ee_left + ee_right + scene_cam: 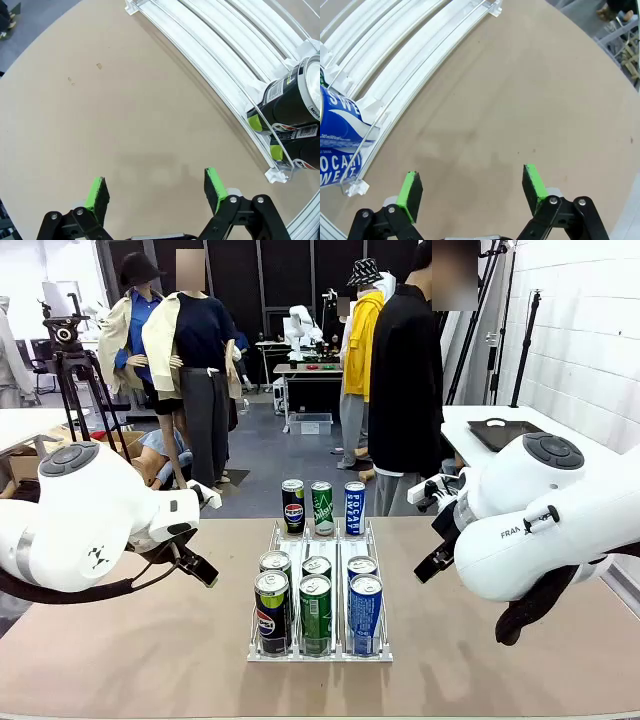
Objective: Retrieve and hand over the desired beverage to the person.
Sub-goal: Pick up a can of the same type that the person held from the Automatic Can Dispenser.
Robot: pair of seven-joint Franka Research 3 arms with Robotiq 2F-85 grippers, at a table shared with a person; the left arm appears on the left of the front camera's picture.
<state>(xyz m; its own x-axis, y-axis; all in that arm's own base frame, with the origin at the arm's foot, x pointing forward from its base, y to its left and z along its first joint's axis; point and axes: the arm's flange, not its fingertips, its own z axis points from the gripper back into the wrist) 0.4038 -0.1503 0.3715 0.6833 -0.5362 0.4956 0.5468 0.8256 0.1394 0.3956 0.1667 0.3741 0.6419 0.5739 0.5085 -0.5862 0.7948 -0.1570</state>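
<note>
Person: the person [405, 380] stands at the far edge of the table [120, 660], right of the middle and behind the rack [318, 656]. A long black jacket of matte cloth hangs over light grey trousers. The hands cannot be made out.
Cans: slim metal cylinders with shiny silver lids and pull tabs, upright in three lanes sorted by colour. Black is on the left, green in the middle, blue on the right.
Near row: black can [271, 612], green can [315, 614] and blue can [365, 613] stand at the rack's near end, with a second row close behind them.
Far row: far black can [293, 506], far green can [321, 507] and far blue can [355, 507] stand at the end nearest the person.
Rack: a white plastic tray with thin raised rails and a bare ribbed stretch between the two groups of cans.
Left gripper: left gripper [155, 182] has black linkages and flat green pads spread wide with nothing between them. It hangs over bare tabletop beside the rack's left side, near the black cans.
Right gripper: right gripper [472, 185] has its pads likewise wide apart and empty. It is above the table beside the rack's right side, near a blue-and-white can.
Arms: smooth, rounded, glossy white shells flank the rack, the left arm [80, 520] on one side and the right arm [540, 520] on the other.
Table: a flat, matte, tan surface with a few faint specks.
</note>
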